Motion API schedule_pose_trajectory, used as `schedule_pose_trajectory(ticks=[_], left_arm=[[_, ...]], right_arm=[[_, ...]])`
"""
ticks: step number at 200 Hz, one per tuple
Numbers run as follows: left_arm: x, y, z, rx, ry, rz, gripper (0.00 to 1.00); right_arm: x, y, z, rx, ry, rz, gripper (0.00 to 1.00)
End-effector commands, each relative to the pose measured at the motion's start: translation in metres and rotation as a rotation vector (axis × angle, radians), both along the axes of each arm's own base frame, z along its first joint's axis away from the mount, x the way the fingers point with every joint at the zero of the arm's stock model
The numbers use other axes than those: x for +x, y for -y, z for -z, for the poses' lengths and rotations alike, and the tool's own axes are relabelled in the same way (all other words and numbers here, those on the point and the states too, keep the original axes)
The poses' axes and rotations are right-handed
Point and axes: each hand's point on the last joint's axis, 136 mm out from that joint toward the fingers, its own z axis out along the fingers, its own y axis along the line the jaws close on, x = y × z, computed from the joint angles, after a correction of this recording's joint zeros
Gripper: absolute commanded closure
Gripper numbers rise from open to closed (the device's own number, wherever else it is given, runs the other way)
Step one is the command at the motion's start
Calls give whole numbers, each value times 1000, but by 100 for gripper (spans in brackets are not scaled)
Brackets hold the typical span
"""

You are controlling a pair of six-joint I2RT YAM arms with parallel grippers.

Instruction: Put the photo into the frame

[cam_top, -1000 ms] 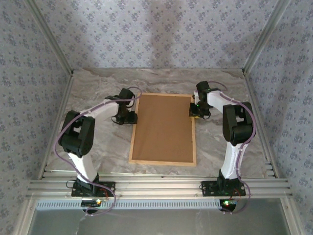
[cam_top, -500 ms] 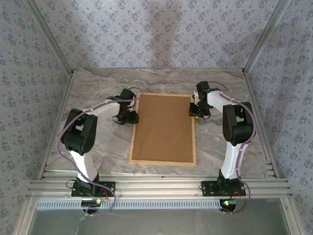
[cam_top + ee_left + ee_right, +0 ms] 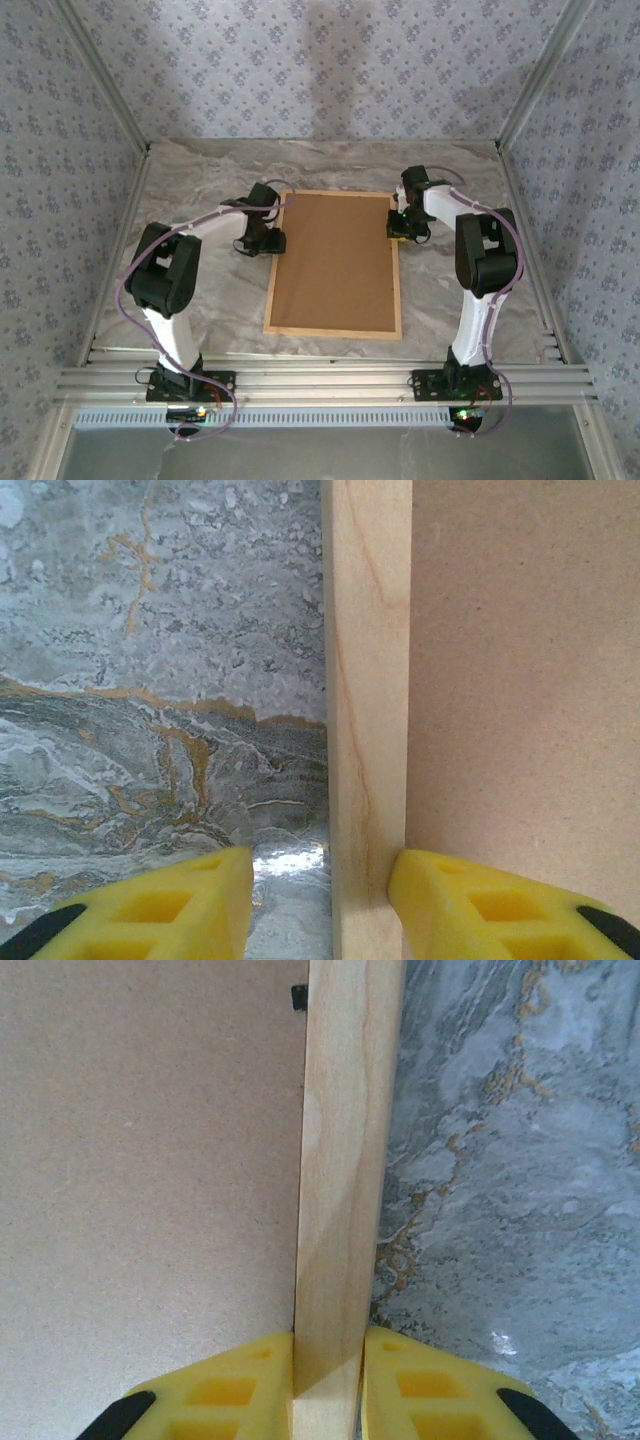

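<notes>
Right gripper (image 3: 328,1360) pinches a rail of the frame (image 3: 272,300) near its 2 o'clock corner. Left gripper (image 3: 320,890) straddles the 10 o'clock rail, narrowly open, unclamped. Frame lies on the table (image 3: 230,300), backing board (image 3: 335,260) up. Best to close left squarely, then lift evenly.

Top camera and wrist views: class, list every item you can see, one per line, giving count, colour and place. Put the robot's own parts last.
frame: one, light wood, flat mid-table
backing board: one, brown, inside the frame
table: one, grey marble, gold veins, beneath
walls: three, pale floral, around the table
rails: several, silver, near edge
left arm: one, white and black, near-left
right arm: one, white and black, near-right
left gripper: one, yellow, open astride the frame's left side
right gripper: one, yellow, shut on the frame's right side
</notes>
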Motion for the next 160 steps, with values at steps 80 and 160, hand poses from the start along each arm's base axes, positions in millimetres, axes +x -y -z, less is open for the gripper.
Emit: schedule_pose_trajectory(ticks=[80,160], left_arm=[[-48,25,56,28,-147,100,47],[-22,20,18,47,-19,55,43]], right_arm=[[-9,-6,22,-17,-42,-45,78],[-10,-7,21,-13,-49,-41,78]])
